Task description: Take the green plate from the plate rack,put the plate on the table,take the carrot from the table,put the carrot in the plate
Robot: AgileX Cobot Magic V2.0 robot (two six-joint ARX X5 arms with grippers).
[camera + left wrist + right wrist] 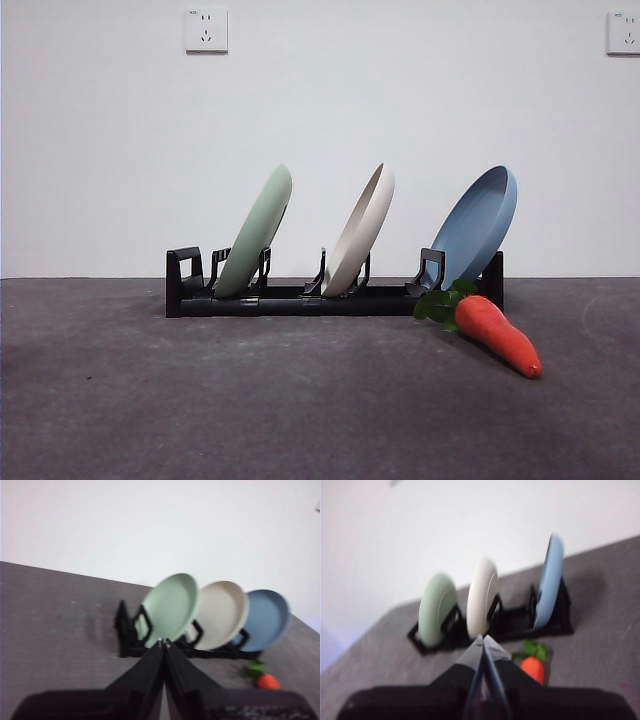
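Note:
The green plate [256, 232] leans in the left slot of the black plate rack [300, 298]; it also shows in the left wrist view [170, 607] and the right wrist view [436, 607]. The carrot [492, 331] lies on the table [250, 400] in front of the rack's right end, leaves toward the rack. My left gripper [164, 642] is shut and empty, well back from the rack. My right gripper [482, 639] is shut and empty, also back from the rack, with the carrot [532, 668] near it. Neither arm shows in the front view.
A cream plate [361, 232] stands in the middle slot and a blue plate [478, 225] in the right slot. A white wall with two sockets [206, 30] rises behind the table.

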